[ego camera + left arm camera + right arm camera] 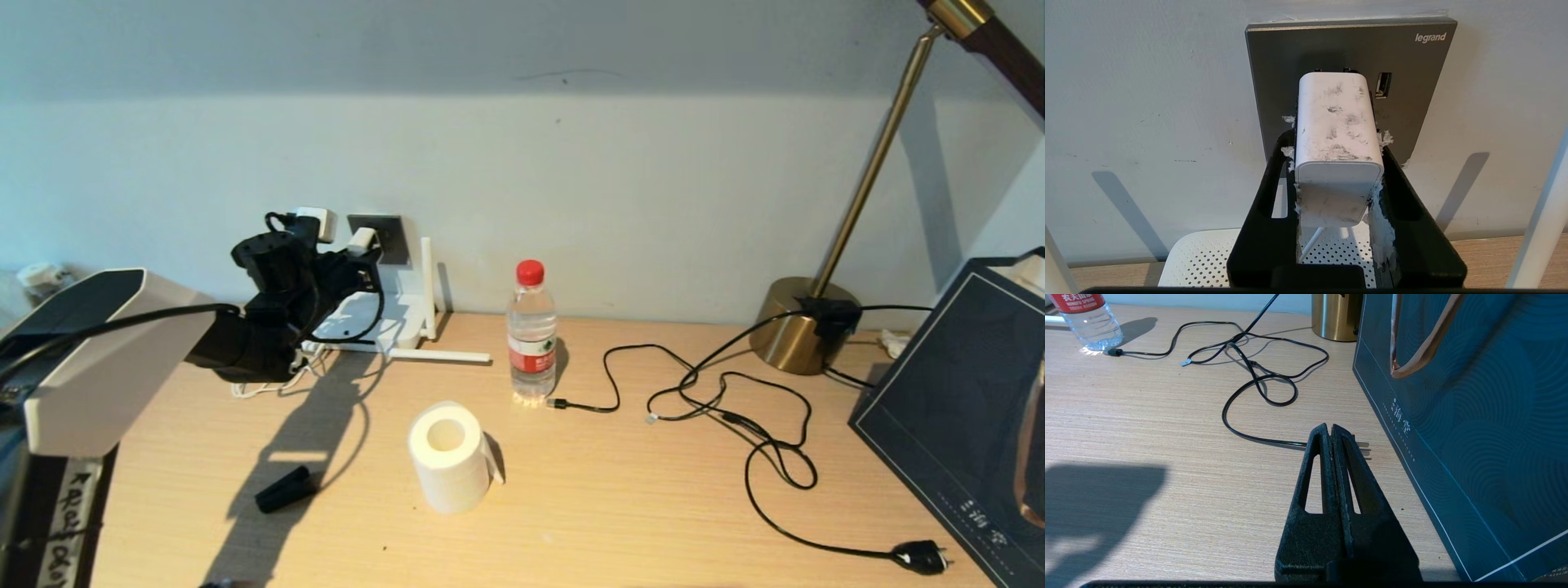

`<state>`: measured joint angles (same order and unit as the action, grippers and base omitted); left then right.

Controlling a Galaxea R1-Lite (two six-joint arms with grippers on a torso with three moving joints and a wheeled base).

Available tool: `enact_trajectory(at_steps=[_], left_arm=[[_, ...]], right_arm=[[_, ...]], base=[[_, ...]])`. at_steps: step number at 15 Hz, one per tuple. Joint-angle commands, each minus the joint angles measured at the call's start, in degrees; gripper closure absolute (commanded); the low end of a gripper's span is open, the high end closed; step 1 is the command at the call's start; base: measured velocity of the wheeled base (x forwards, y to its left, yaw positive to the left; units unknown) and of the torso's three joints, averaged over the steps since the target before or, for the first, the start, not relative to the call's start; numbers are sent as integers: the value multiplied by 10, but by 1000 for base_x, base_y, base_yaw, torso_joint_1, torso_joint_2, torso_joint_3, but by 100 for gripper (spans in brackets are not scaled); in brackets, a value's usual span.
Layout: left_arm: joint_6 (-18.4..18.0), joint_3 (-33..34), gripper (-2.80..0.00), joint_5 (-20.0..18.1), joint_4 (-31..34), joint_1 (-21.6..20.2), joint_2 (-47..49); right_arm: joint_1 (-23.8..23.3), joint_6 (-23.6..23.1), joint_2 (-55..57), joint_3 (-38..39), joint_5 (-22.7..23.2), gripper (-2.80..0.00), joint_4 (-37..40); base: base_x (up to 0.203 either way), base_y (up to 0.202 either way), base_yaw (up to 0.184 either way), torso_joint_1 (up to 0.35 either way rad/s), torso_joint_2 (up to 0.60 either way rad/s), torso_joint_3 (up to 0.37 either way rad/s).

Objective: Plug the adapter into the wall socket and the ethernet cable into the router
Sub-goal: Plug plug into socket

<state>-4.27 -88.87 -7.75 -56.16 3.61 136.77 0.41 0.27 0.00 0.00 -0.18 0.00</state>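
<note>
My left gripper (359, 255) (1337, 143) is up at the back wall, shut on the white adapter (362, 239) (1336, 122). The adapter's far end meets the dark grey wall socket (385, 237) (1412, 73); how deep its pins sit is hidden. Its thin white cord (261, 389) trails onto the desk. Below lies the white router (384, 317) (1200, 261) with its stick antennas. The black ethernet cable (694, 382) (1257, 381) lies looped right of the bottle, its small plug end (651, 419) (1185, 362) free. My right gripper (1329, 428) hangs shut and empty over the desk.
A water bottle (531, 339), a white paper roll (449, 457) and a small black piece (283, 488) stand mid-desk. A brass lamp (804, 327) and a dark blue bag (963, 408) (1474, 416) fill the right. A thin black cord ends in a two-pin plug (922, 558) (1365, 447).
</note>
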Motion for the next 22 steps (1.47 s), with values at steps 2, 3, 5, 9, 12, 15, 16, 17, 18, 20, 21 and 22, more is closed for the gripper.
enact_trajectory(at_steps=[2, 3, 5, 9, 12, 15, 16, 17, 18, 20, 21, 22], left_arm=[[0, -13, 0, -1, 9, 5, 4], [2, -22, 0, -1, 13, 5, 6], [7, -37, 0, 3, 24, 7, 6], [7, -45, 0, 6, 40, 7, 7], [7, -46, 0, 6, 40, 7, 15], [7, -65, 0, 7, 41, 7, 32], [7, -71, 0, 11, 41, 7, 36], [7, -77, 0, 15, 41, 7, 38], [7, -84, 0, 16, 41, 7, 43], [7, -85, 0, 17, 41, 8, 45], [7, -85, 0, 20, 40, 10, 47], [7, -85, 0, 20, 40, 10, 47]], right_arm=[[0, 0, 1, 0, 0, 0, 0], [0, 0, 0, 0, 0, 0, 0], [0, -1, 1, 0, 0, 0, 0], [0, 0, 1, 0, 0, 0, 1], [0, 0, 1, 0, 0, 0, 0], [0, 0, 1, 0, 0, 0, 0], [0, 0, 1, 0, 0, 0, 0], [0, 0, 1, 0, 0, 0, 1], [0, 0, 1, 0, 0, 0, 0], [0, 0, 1, 0, 0, 0, 0], [0, 0, 1, 0, 0, 0, 0], [0, 0, 0, 0, 0, 0, 0]], base=[[0, 0, 0, 0, 0, 0], [0, 0, 0, 0, 0, 0], [0, 0, 0, 0, 0, 0], [0, 0, 0, 0, 0, 0], [0, 0, 0, 0, 0, 0], [0, 0, 0, 0, 0, 0], [0, 0, 0, 0, 0, 0], [0, 0, 0, 0, 0, 0], [0, 0, 0, 0, 0, 0], [0, 0, 0, 0, 0, 0], [0, 0, 0, 0, 0, 0], [0, 0, 0, 0, 0, 0]])
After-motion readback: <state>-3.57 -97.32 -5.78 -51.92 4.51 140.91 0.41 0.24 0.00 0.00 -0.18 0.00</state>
